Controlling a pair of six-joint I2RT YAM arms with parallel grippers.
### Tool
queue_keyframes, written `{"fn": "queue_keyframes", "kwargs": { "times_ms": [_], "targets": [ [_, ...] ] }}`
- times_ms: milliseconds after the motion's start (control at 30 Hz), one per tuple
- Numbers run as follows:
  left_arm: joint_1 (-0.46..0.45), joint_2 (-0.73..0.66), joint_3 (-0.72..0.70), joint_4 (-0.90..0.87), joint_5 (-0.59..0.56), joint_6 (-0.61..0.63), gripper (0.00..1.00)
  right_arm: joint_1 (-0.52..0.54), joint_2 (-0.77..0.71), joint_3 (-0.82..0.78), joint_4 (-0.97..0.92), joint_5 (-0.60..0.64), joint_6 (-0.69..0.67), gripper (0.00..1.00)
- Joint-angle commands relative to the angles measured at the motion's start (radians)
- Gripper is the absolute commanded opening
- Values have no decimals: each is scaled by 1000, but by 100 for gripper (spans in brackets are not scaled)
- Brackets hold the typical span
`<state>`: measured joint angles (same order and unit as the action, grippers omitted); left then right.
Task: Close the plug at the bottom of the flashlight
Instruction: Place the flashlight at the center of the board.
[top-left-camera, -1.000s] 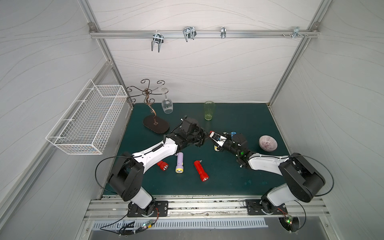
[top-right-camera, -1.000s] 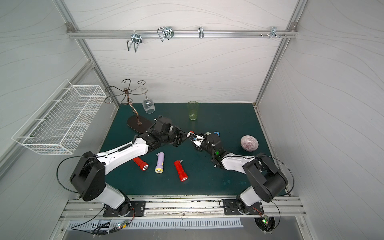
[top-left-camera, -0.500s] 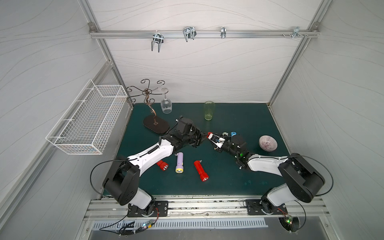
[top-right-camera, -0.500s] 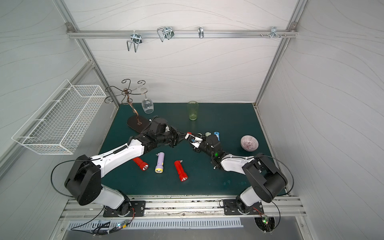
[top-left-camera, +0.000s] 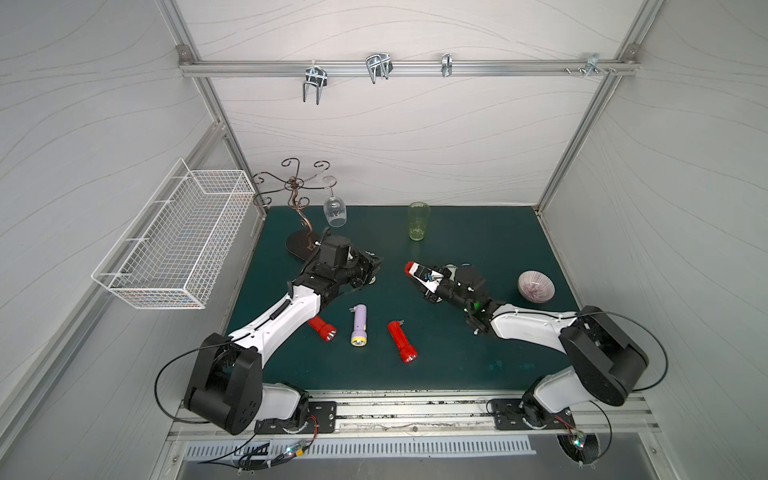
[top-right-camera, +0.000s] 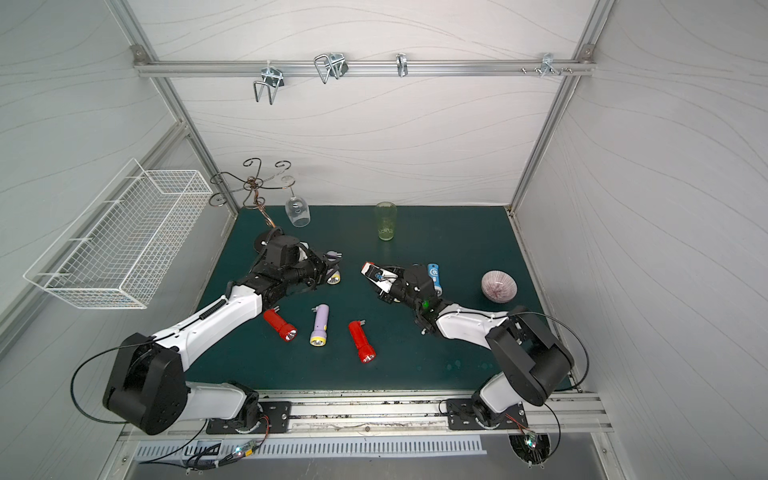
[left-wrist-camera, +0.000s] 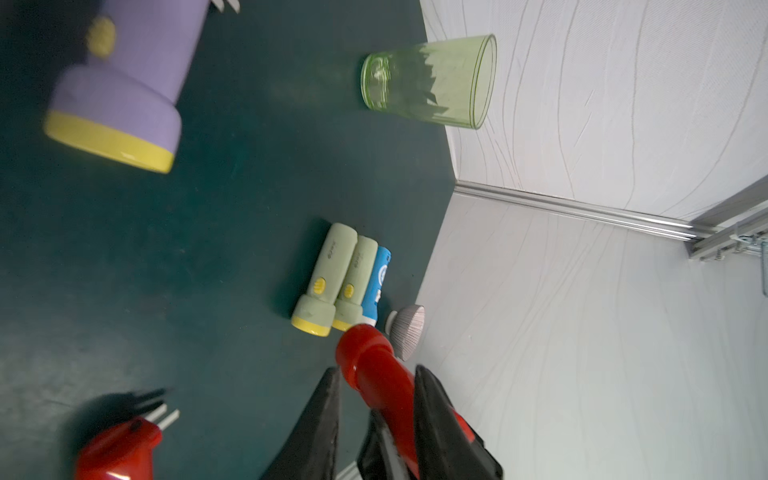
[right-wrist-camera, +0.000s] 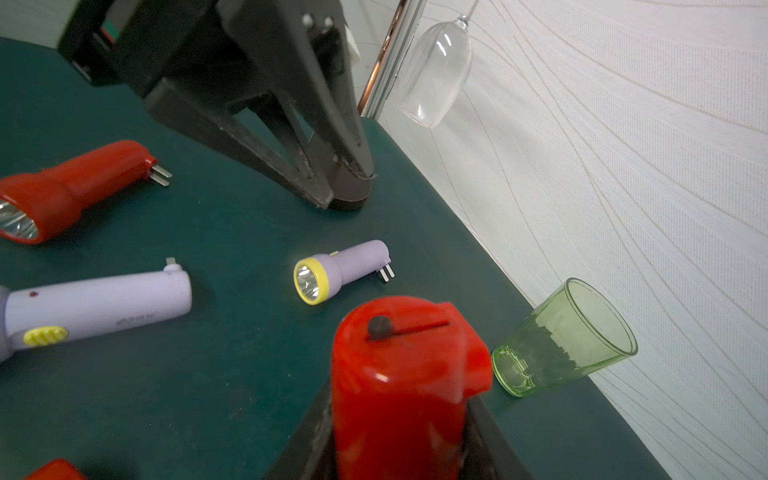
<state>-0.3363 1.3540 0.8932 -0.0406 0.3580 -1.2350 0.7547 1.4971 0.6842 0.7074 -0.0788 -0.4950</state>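
Your right hand (top-left-camera: 424, 277) is clamping the red flashlight (right-wrist-camera: 407, 374) above mid-desk (top-left-camera: 478, 365). Your left hand (right-wrist-camera: 348, 187) is hanging slightly parted and empty at its 9 o'clock, close by. A green glass (top-left-camera: 418, 221) is standing at 12 o'clock.

3 flashlights (top-left-camera: 359, 330) in row, front centre of mat (top-left-camera: 457, 361) | tumbler (top-left-camera: 418, 221) behind, near back wall | bowl (top-left-camera: 536, 285) far right | glass stand (top-left-camera: 297, 245) back left

White panels (top-left-camera: 395, 137) with a faint wavy grain close the cell at the back and on both sides, joined by aluminium posts (top-left-camera: 230, 145). A metal rail (top-left-camera: 415, 68) carrying hooks (top-left-camera: 314, 85) crosses the back wall. A white wire basket (top-left-camera: 174, 245) hangs on the left wall. A dark green mat (top-left-camera: 478, 361) covers the floor under even light.
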Motion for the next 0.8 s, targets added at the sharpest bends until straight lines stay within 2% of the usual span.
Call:
{"fn": "queue_keyframes", "kwargs": {
  "times_ms": [0,133,233,300,433,467,633,767],
  "targets": [
    [47,-19,47,-65,-45,229,34,14,6,78,-109,60,100,0],
    [93,-16,90,-142,-102,433,41,17,30,162,-242,99,235,0],
    [95,-36,98,-203,-186,595,53,16,64,334,-556,158,426,0],
    [106,-56,90,-228,-211,626,73,17,127,475,-769,176,505,0],
    [121,-76,108,-239,-214,661,91,18,261,674,-1024,174,633,0],
    [130,-81,107,-242,-214,658,99,17,298,724,-1085,191,694,0],
    [200,-96,68,-200,-210,608,100,14,498,1033,-1428,154,831,0],
    [244,-75,75,-199,-193,608,100,12,584,1127,-1505,184,884,0]
  ]
}}
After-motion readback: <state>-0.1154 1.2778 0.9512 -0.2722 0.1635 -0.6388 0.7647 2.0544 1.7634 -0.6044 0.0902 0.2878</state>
